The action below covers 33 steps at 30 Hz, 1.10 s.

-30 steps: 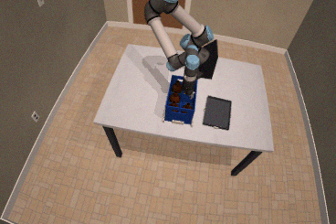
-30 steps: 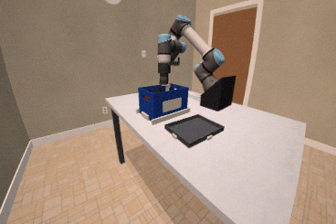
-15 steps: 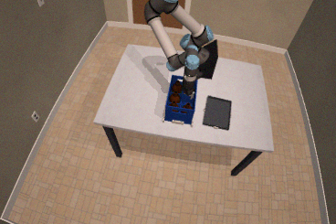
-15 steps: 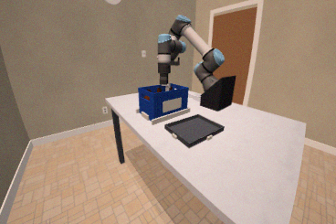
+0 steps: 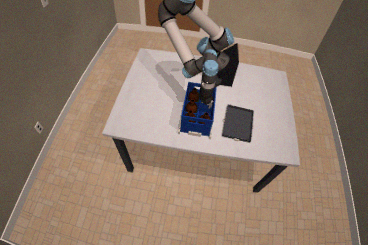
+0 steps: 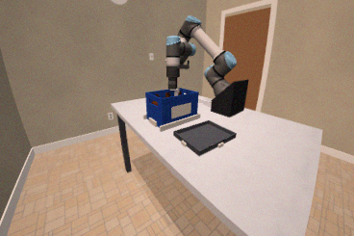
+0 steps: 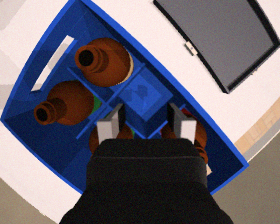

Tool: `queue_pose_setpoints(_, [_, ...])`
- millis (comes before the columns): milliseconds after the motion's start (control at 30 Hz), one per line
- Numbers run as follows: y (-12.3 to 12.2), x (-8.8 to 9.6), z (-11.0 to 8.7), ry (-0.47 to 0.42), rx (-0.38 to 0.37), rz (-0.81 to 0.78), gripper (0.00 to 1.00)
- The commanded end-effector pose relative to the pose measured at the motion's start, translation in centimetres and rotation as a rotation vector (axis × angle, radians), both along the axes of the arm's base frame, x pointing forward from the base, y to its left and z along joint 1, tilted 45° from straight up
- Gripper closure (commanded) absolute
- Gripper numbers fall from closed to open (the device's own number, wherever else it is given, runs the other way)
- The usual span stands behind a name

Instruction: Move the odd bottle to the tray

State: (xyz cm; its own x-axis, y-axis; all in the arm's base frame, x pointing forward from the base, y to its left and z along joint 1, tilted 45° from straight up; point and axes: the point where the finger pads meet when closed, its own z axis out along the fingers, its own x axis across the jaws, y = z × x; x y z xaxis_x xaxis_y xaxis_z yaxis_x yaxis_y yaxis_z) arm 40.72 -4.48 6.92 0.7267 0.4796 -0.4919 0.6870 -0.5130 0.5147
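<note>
Beneath my spread, unclenched pincer (image 5: 210,104) (image 6: 174,91) (image 7: 146,112), the blue crate (image 5: 196,126) (image 6: 161,110) (image 7: 43,155) held brown bottles, while the dark tray (image 5: 238,123) (image 6: 205,137) (image 7: 218,45) lay beside the crate on the tabletop (image 5: 155,104) (image 6: 269,163) (image 7: 166,65).

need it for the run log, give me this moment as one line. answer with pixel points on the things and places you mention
gripper (image 5: 209,104) (image 6: 174,91) (image 7: 146,112): open, over crate | crate (image 5: 196,127) (image 6: 159,110) (image 7: 36,162): bottles inside | tray (image 5: 238,123) (image 6: 205,137) (image 7: 221,45): no bottle on it | task: unfinished

White rect. desk (image 5: 165,136) (image 6: 269,163) on dark legs; blue crate (image 5: 196,127) (image 6: 159,111) (image 7: 46,170) w/ pale strips at its base, dark grey tray (image 5: 238,123) (image 6: 205,137) (image 7: 218,47) flat just beside, apart. Black angular block (image 5: 230,69) (image 6: 230,99) also on top, nr. the far edge.
</note>
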Motion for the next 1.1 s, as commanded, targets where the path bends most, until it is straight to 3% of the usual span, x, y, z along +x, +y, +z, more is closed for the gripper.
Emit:
queue_pose_setpoints(0, [-0.06, -0.15, -0.1, 0.003, -0.001, 0.0, 0.0])
queue_pose_setpoints(133, [-0.06, -0.15, -0.1, 0.003, -0.001, 0.0, 0.0])
queue_pose_setpoints(167, [-0.06, -0.15, -0.1, 0.003, -0.001, 0.0, 1.0])
queue_pose_setpoints(1067, [-0.06, -0.15, -0.1, 0.003, -0.001, 0.0, 1.0])
